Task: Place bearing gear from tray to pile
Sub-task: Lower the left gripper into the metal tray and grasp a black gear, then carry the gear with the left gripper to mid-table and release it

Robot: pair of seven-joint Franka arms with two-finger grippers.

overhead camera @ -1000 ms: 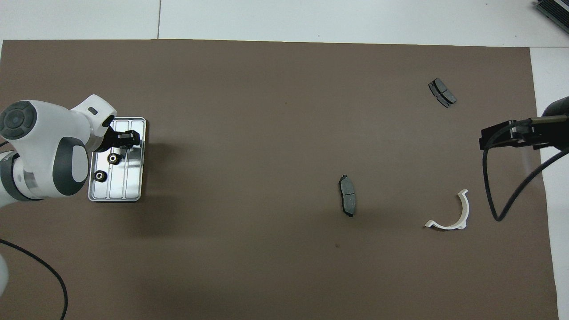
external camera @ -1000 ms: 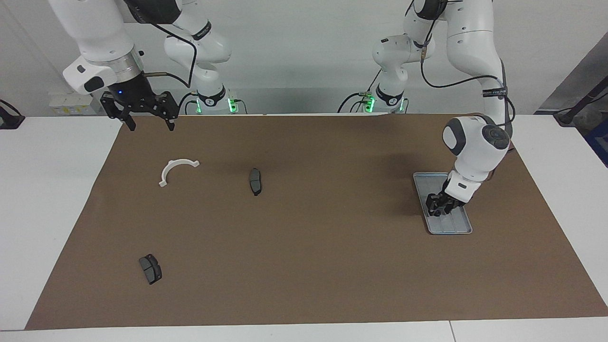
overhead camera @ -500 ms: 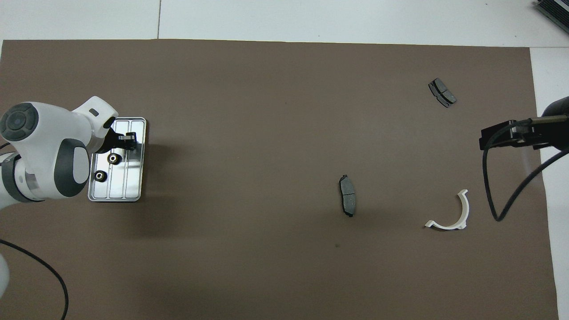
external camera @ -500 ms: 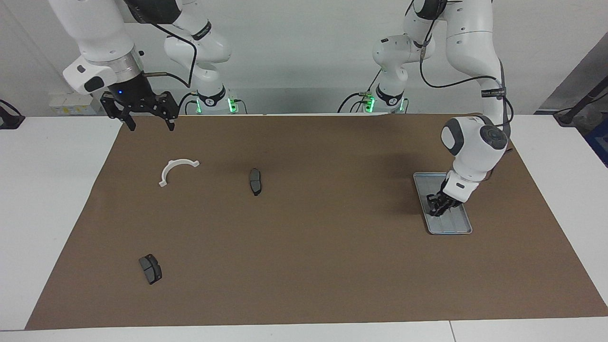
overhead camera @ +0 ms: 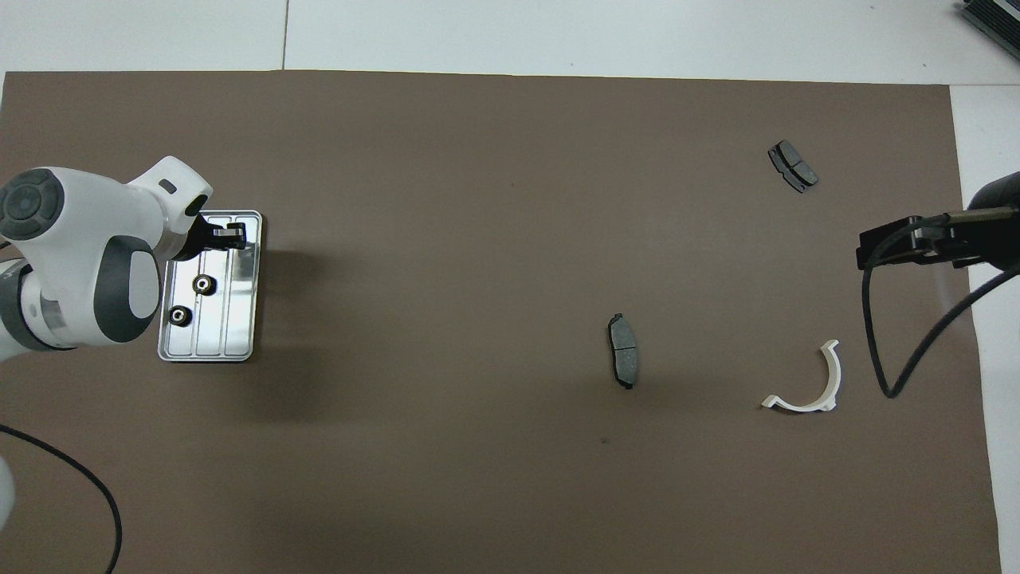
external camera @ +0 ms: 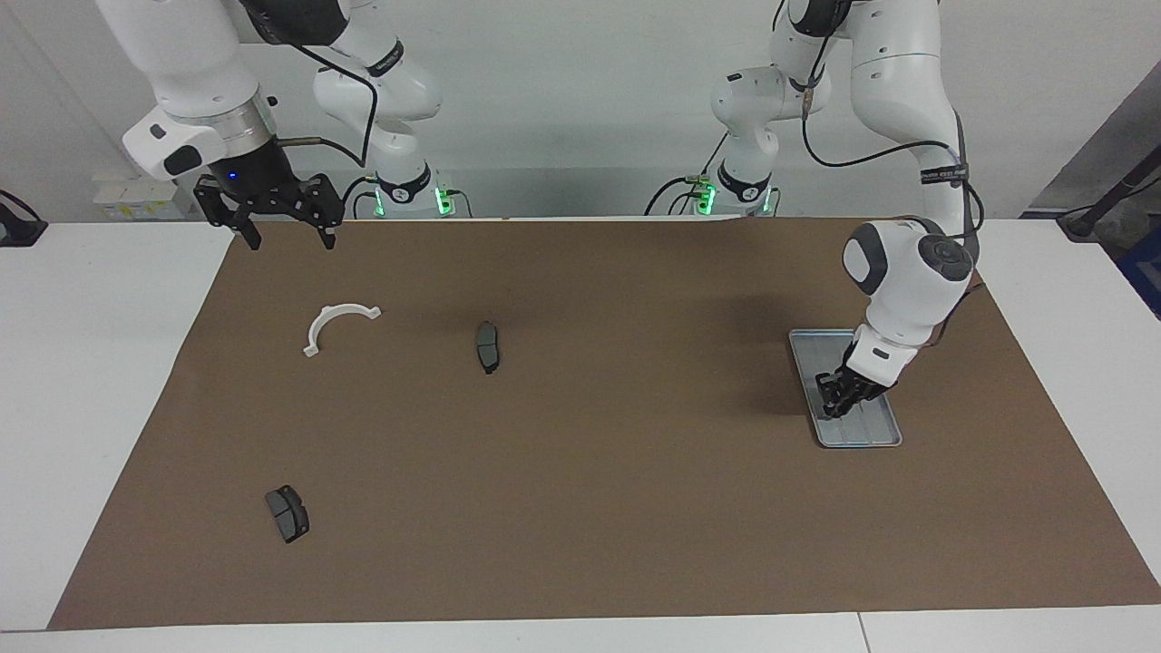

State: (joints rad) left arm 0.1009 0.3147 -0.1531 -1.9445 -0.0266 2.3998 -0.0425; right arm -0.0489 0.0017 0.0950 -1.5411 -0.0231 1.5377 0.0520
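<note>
The silver tray [external camera: 871, 435] [overhead camera: 239, 335] lies toward the left arm's end of the brown mat. Two small black bearing gears [overhead camera: 205, 284] [overhead camera: 180, 316] sit in it. My left gripper [external camera: 833, 404] [overhead camera: 232, 237] is down in the tray at the end farther from the robots, fingertips shut. I cannot make out whether a gear is between them. The pile's parts lie scattered toward the right arm's end: a white arc [external camera: 337, 325] [overhead camera: 809, 391] and two dark pads [external camera: 487, 346] [overhead camera: 622, 351] [external camera: 287, 512] [overhead camera: 793, 166]. My right gripper [external camera: 288, 238] [overhead camera: 900, 243] waits open, above the mat's edge beside the arc.
The brown mat [external camera: 580, 472] covers most of the white table. A black cable [overhead camera: 884, 351] hangs from the right arm over the mat's edge beside the white arc. Another cable [overhead camera: 96, 494] curves over the mat near the left arm.
The left gripper's fingers closed inside the tray and its tip shifted slightly along the tray away from the robots. The two visible gears and the right arm stayed put.
</note>
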